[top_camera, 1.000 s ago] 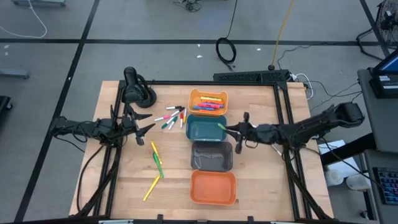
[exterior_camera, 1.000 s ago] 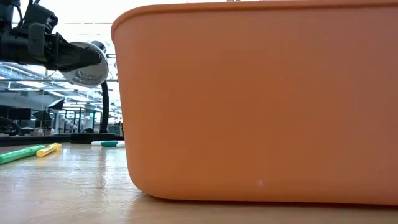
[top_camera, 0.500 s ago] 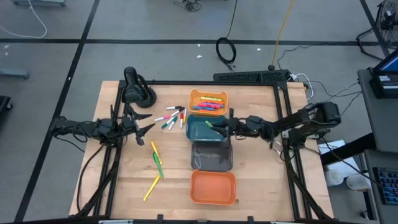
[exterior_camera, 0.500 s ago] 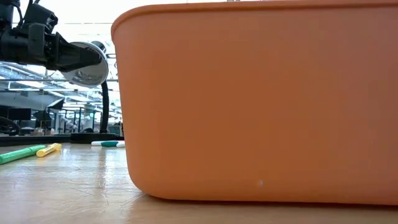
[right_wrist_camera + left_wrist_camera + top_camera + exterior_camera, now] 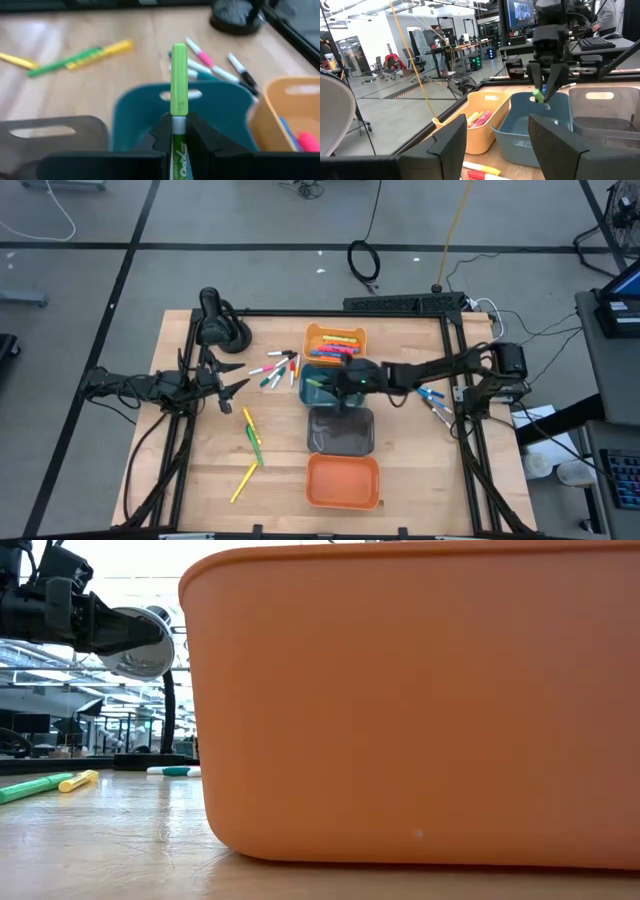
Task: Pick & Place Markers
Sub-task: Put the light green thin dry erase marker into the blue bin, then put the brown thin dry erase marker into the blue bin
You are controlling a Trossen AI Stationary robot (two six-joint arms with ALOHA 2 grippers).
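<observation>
Right end effector (image 5: 345, 383) | you hold green marker (image 5: 178, 82) clamped over teal bin (image 5: 325, 390), cap forward along fingers | left end effector (image 5: 232, 377) wide | low view shows mostly orange bin (image 5: 420, 710).

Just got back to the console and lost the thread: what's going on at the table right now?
The right gripper is shut on a green marker and holds it over the teal bin. The left gripper hangs open beside the loose markers on the table. The light orange bin already holds several markers. More lie loose near the left arm.
</observation>
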